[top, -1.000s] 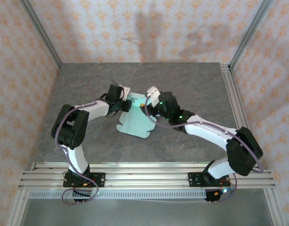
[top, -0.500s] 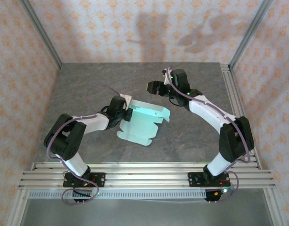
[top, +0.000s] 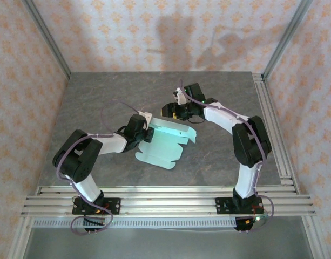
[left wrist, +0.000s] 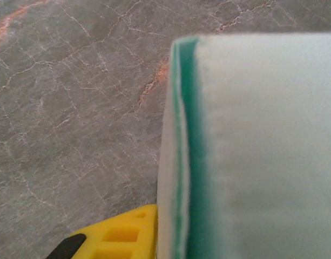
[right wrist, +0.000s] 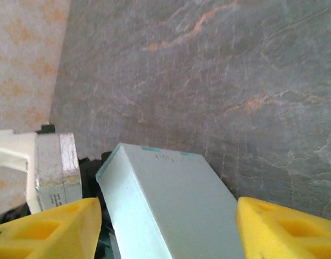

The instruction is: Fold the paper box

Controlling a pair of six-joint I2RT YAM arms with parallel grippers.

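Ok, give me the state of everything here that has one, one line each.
paper box: partly folded, far panel raised, near flaps lying flat.
left gripper: at the box's left edge, pressed close to it; nearly shut.
right gripper: open, fingers wide apart, holding nothing, just beyond the box's far edge.

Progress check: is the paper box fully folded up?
No, in the top view the paper box has a flat panel with rounded tabs lying spread on the table.
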